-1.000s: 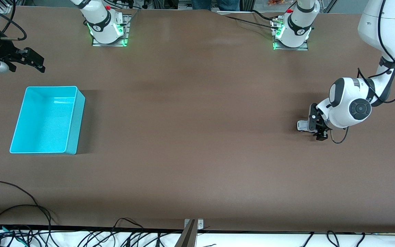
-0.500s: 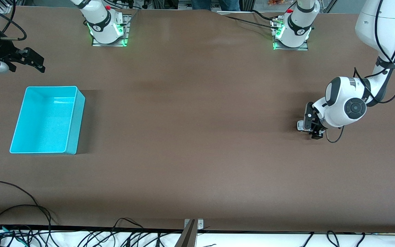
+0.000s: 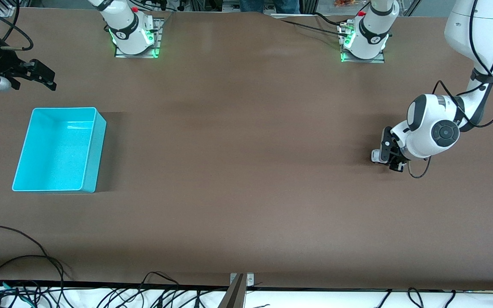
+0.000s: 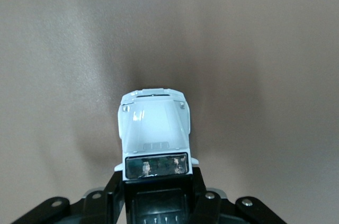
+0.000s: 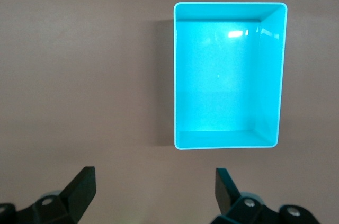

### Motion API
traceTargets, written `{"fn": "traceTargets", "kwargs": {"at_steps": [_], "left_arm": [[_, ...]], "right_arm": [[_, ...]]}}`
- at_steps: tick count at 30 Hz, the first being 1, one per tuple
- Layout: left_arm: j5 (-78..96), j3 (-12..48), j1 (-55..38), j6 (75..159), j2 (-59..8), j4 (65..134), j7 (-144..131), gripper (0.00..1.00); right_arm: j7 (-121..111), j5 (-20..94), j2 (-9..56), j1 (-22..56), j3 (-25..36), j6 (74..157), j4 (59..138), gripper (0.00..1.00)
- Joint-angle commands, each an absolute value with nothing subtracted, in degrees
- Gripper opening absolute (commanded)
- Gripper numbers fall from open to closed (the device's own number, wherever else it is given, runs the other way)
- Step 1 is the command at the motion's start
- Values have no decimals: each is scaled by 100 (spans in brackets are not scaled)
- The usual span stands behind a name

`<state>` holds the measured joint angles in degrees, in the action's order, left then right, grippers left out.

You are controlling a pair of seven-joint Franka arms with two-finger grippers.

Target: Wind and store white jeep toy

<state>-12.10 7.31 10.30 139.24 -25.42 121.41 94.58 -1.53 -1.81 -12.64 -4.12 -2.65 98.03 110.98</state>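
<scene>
Toward the left arm's end of the brown tabletop (image 3: 246, 171), the left gripper (image 3: 391, 155) has its jaws closed on the rear of the white jeep toy (image 4: 154, 128), which seems to sit on the surface, though its wheels are hidden. The cyan bin (image 3: 60, 149) lies well apart at the right arm's end. The waiting right gripper (image 3: 37, 77) hangs above the tabletop just beside the bin, jaws wide apart and holding nothing.

- Bin (image 3: 58, 149) on the counter (image 3: 238, 171) at the right arm's end
- White jeep toy (image 3: 375, 155) well apart, at the left arm's end
</scene>
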Motion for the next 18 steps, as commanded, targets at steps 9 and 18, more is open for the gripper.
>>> {"fn": "traceTargets", "kwargs": {"at_steps": [9,18], "left_arm": [[-1116,765,1485,13983,-2584,12252,9483,17],[-949,765,1924,13983,-2751,12199,9562,18]], "right_arm": [[-158,-229,-1222,-396,-246,9703,10969,100],[-150,-229,-1222,-396,-246,9703,10969,100]]}}
